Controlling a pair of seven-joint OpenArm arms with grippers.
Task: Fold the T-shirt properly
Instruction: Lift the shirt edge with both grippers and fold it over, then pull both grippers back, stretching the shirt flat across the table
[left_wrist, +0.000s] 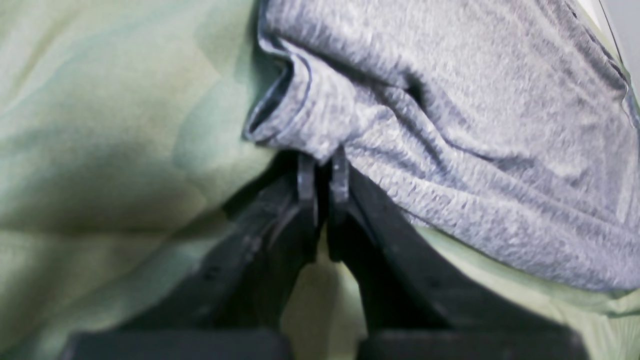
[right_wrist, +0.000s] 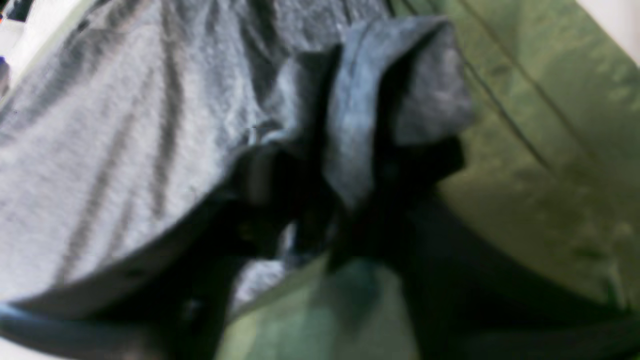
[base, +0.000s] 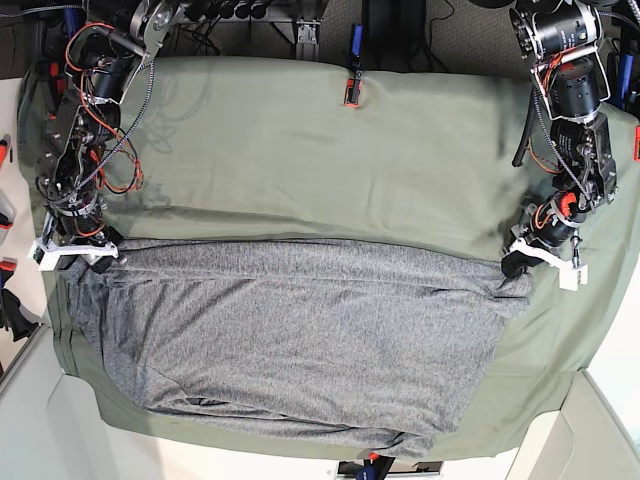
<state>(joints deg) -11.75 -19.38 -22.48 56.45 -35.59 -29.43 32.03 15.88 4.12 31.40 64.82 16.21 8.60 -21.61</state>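
Note:
The heather-grey T-shirt (base: 300, 340) lies spread across the near half of the table, its upper edge drawn in a straight line between both grippers. My left gripper (left_wrist: 322, 167) is shut on a small fold of the T-shirt (left_wrist: 450, 125) beside a hemmed opening; in the base view this left gripper (base: 517, 264) sits at the shirt's far right corner. My right gripper (right_wrist: 345, 200) appears blurred and dark, with a bunched, darker hem of the T-shirt (right_wrist: 125, 150) between its closing fingers. Seen from the base, the right gripper (base: 82, 258) is at the shirt's far left corner.
An olive-green cloth sheet (base: 330, 170) covers the whole table under the shirt. A red clamp (base: 350, 90) holds it at the back edge. Cabled arm links rise at the far left (base: 90, 130) and far right (base: 575, 110). The table's front edge runs just below the shirt.

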